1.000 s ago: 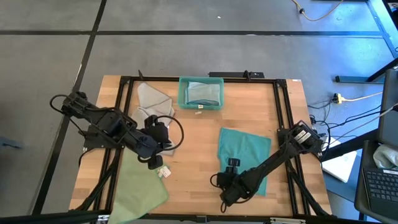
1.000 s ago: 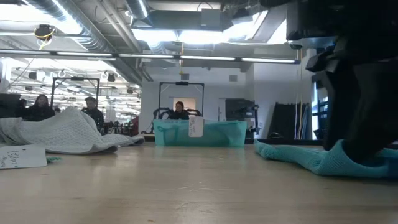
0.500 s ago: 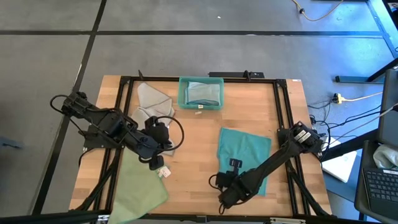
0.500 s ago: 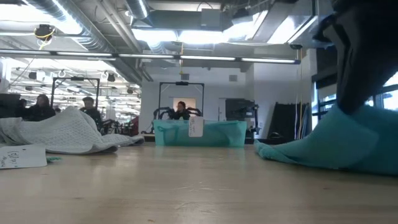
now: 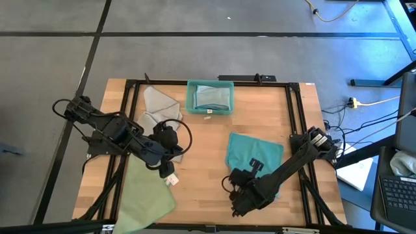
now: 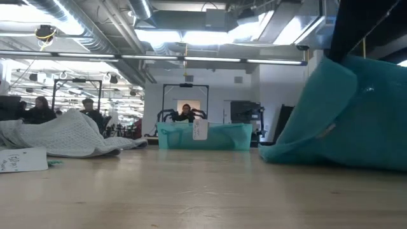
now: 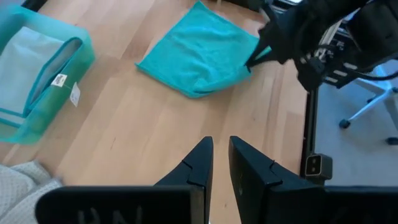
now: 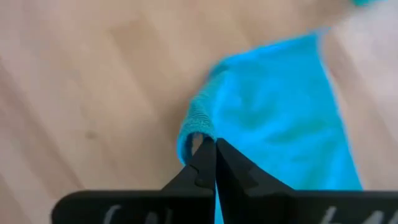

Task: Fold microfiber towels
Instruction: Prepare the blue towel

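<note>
bin [image 5: 210, 97]: at 12 o'clock on the table [image 5: 208, 188], folded pale towel [image 5: 211, 95] inside
right tool [image 8: 215, 144]: clamped on teal towel [image 5: 255, 156] edge
left tool [image 7: 219, 159]: fingers nearly together, holding nothing

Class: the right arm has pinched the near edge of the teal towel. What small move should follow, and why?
Probably carry that edge toward the towel's far side. The right end effector is shut on the teal towel, whose near part is already raised off the table in the low view, while the far part lies flat.
</note>
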Motion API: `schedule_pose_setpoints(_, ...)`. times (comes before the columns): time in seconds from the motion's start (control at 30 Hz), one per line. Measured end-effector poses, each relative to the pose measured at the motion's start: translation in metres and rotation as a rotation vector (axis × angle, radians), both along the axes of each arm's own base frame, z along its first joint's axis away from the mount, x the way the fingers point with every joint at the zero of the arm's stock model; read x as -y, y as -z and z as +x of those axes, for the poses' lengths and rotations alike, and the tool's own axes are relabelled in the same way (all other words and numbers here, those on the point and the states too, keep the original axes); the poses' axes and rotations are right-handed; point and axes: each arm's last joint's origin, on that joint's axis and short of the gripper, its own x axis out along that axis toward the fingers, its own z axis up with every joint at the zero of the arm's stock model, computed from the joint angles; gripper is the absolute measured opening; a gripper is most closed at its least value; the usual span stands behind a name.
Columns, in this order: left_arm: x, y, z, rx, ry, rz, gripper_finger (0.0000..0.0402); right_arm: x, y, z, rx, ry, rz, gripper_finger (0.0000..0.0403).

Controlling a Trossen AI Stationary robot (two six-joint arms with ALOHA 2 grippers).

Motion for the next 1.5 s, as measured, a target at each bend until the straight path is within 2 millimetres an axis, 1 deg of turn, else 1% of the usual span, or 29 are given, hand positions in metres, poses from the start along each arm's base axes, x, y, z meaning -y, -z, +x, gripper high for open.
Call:
schedule_pose_setpoints(0.13, 0.000, 0.000, 0.000, 0.005, -0.019, -0.018, 0.0043, 0.008, -0.004, -0.013, -0.052, 0.147, -0.039, 0.0003)
schedule_pose_setpoints(0.33, 0.000, -0.001, 0.001, 0.022, -0.023, -0.023, 0.0043, 0.004, 0.003, -0.021, -0.158, 0.138, 0.011, 0.0006)
schedule_pose_setpoints(0.47, 0.001, -0.001, 0.001, 0.025, -0.023, -0.024, 0.0043, 0.000, 0.015, -0.027, -0.228, 0.152, 0.078, 0.0006)
schedule_pose_setpoints(0.6, 0.001, -0.001, 0.001, 0.025, -0.023, -0.024, 0.0043, -0.004, 0.037, -0.035, -0.312, 0.161, 0.174, 0.0006)
schedule_pose_setpoints(0.77, 0.001, -0.001, 0.001, 0.024, -0.021, -0.025, 0.0043, -0.004, 0.060, -0.045, -0.379, 0.198, 0.235, 0.0007)
schedule_pose_setpoints(0.93, 0.001, -0.001, 0.001, 0.019, -0.012, -0.034, 0.0043, -0.002, 0.062, -0.046, -0.370, 0.195, 0.207, 0.0012)
schedule_pose_setpoints(1.07, 0.001, -0.001, 0.001, 0.018, -0.011, -0.034, 0.0043, -0.001, 0.061, -0.043, -0.339, 0.188, 0.183, 0.0033)
schedule_pose_setpoints(1.2, -0.001, -0.001, 0.001, 0.012, -0.011, -0.005, 0.0043, -0.003, 0.052, -0.036, -0.257, 0.165, 0.163, 0.0069)
schedule_pose_setpoints(1.27, -0.003, 0.001, 0.004, 0.012, -0.012, 0.035, 0.0043, -0.004, 0.040, -0.033, -0.192, 0.150, 0.150, 0.0089)
schedule_pose_setpoints(1.37, -0.007, 0.007, 0.010, 0.006, -0.016, 0.073, 0.0043, -0.002, 0.006, -0.030, -0.052, 0.122, 0.094, 0.0115)
schedule_pose_setpoints(1.43, -0.011, 0.013, 0.017, 0.012, -0.009, 0.074, 0.0043, 0.001, -0.020, -0.035, 0.047, 0.094, 0.033, 0.0126)
schedule_pose_setpoints(1.5, -0.016, 0.024, 0.025, 0.010, 0.021, 0.062, 0.0043, 0.006, -0.049, -0.043, 0.138, 0.073, -0.008, 0.0131)
